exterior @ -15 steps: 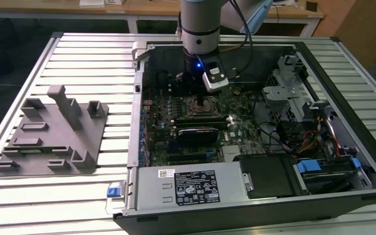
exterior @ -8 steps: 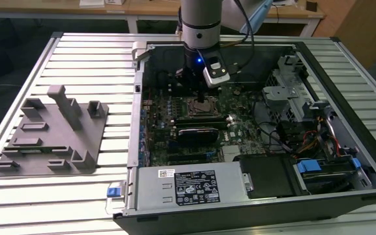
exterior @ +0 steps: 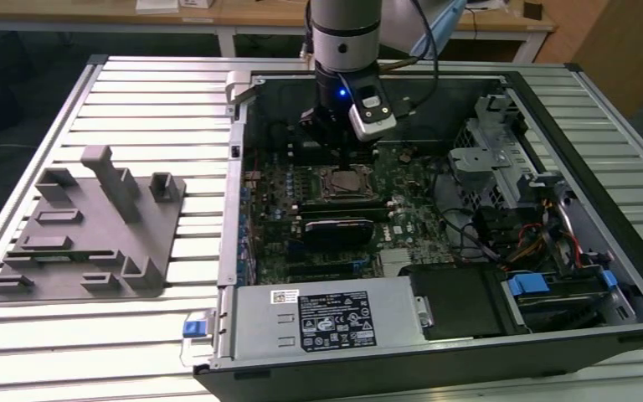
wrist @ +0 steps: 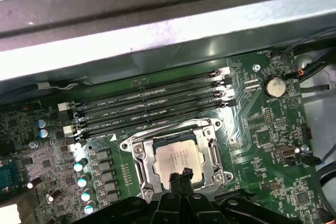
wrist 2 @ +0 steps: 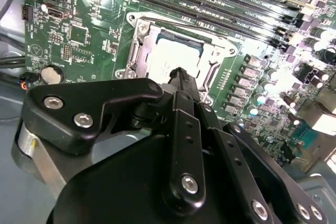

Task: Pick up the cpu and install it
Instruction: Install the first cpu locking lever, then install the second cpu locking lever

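The cpu [exterior: 344, 178] [wrist: 176, 157] [wrist 2: 176, 56] lies flat inside the motherboard socket [wrist: 140, 156], silver top up, with the metal socket frame around it. My gripper [exterior: 327, 144] [wrist: 181, 174] [wrist 2: 179, 73] hangs inside the open computer case, just above the cpu. Its two thin black fingers are pressed together with nothing between them. In both wrist views the fingertips overlap the cpu's edge; whether they touch it I cannot tell.
Memory slots [wrist: 152, 103] run beside the socket, next to the case wall [wrist: 168, 30]. A graphics card [exterior: 338, 228], the power supply [exterior: 316, 322] and a drive cage [exterior: 489, 155] crowd the case. A grey tray with upright posts [exterior: 87, 234] sits on the slatted table at the exterior view's left.
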Available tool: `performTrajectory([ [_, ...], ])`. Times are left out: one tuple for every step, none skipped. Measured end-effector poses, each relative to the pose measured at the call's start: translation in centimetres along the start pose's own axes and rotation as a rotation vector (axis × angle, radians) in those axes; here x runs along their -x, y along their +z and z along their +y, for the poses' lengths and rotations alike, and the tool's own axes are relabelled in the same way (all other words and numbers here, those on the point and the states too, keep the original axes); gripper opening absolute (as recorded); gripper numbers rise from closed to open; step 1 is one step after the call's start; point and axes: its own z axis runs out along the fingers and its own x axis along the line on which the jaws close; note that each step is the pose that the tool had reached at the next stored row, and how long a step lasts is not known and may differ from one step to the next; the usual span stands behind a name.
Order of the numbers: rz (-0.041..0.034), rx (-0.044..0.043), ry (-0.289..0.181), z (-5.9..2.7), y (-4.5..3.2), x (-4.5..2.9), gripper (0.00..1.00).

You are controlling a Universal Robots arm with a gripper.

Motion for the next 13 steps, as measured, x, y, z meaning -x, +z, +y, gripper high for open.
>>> performTrajectory([
  [0.0001,0.0000,0.000,0.01,-0.06,0.04,0.11],
  [0.0003,-0.0001,0.000,0.02,-0.11,0.09,0.11],
  [0.0003,-0.0001,0.000,0.03,-0.16,0.13,0.11],
  [0.0004,0.0000,0.000,0.04,-0.19,0.18,0.11],
  [0.0005,0.0001,0.000,0.05,-0.21,0.24,0.11],
  [0.0006,0.0000,0.000,0.06,-0.22,0.29,0.11],
  [0.0006,0.0001,0.000,0.06,-0.22,0.32,0.11],
  [0.0006,0.0000,0.000,0.06,-0.22,0.33,0.11],
  [0.0007,-0.0001,0.000,0.07,-0.22,0.33,0.11],
  [0.0007,-0.0002,0.000,0.07,-0.23,0.33,0.11],
  [0.0007,-0.0002,0.000,0.07,-0.22,0.37,0.11],
  [0.0007,-0.0002,0.000,0.08,-0.22,0.40,0.11],
  [0.0007,-0.0001,0.000,0.08,-0.22,0.41,0.11],
])
